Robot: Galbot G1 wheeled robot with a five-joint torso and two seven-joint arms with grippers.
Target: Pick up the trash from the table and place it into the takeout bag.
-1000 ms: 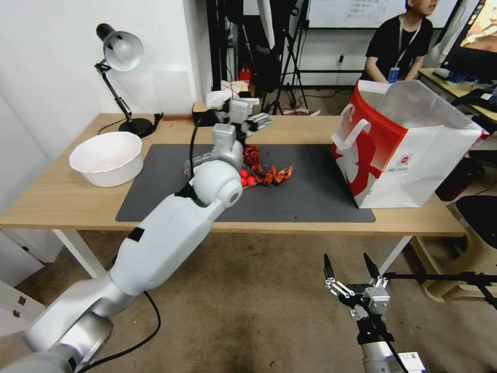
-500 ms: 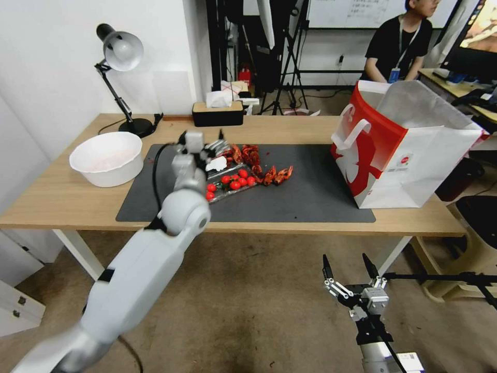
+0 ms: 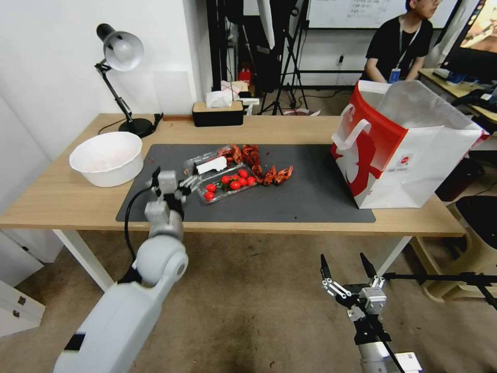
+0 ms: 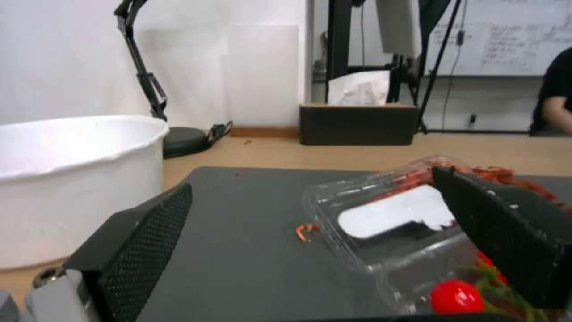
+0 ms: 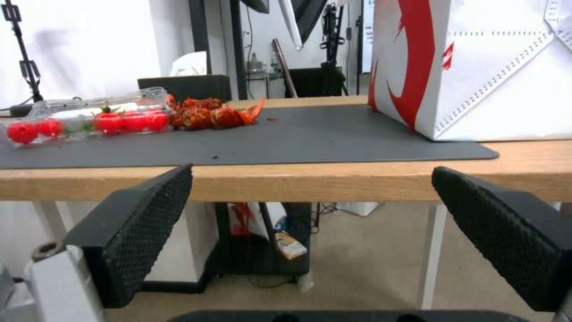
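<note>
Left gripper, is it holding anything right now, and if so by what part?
Nothing is held. The left gripper is open over the dark mat, beside the clear tray of tomatoes. The right gripper hangs open and empty in front of the table.

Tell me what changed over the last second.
The left gripper pulled back from the far middle of the table toward the robot; it now hovers open, empty, over the mat's near left edge beside the tomato tray. Right gripper, takeout bag, white bowl stayed put.

An office or lab workroom: a whiteboard [image 3: 362, 13] on the back wall, camera tripods [image 3: 290, 62] standing about, a desk lamp [image 3: 120, 57] on the long table [image 3: 62, 202], a person seated at a neighbouring desk [image 3: 455, 85].
</note>
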